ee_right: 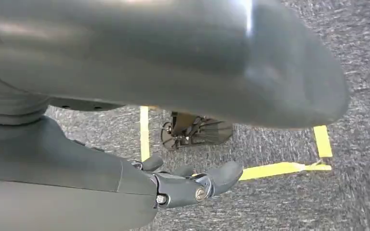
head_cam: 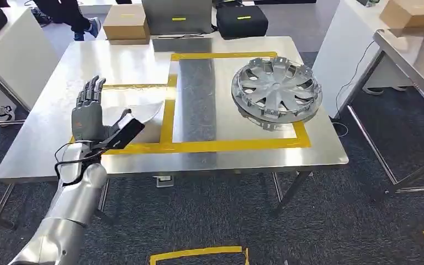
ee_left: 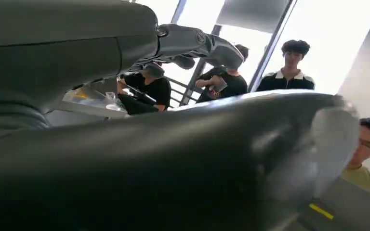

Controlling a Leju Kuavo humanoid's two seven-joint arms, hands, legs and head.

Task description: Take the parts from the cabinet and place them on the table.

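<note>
A grey carpeted room is seen from above, with a stainless steel table (head_cam: 116,61) standing in the middle. Yellow tape (head_cam: 210,146) is laid on the tabletop in rectangular outlines. Inside the larger outline, toward the table's right side, a silver wheel cover (head_cam: 276,92) is lying flat on the steel, its spokes facing up. A second part, a pale grey curved panel (head_cam: 147,118), is resting on the table inside the smaller taped outline, near the front left edge.

The left hand (head_cam: 90,112) is raised over the table's front left area, just beside the curved panel. Its fingers (head_cam: 92,90) are stretched out straight and apart, and nothing is held in it. In the left wrist view the same hand (ee_left: 188,43) is seen close up and blurred, with several people standing or seated in front of bright windows behind it.

The right hand (ee_right: 188,185) is seen in the right wrist view above the carpet, where yellow floor tape (ee_right: 279,168) is laid. Its fingers are loosely curled and nothing is held.

Cardboard boxes (head_cam: 127,23) and a black bag (head_cam: 242,21) are placed beyond the table's far edge.
</note>
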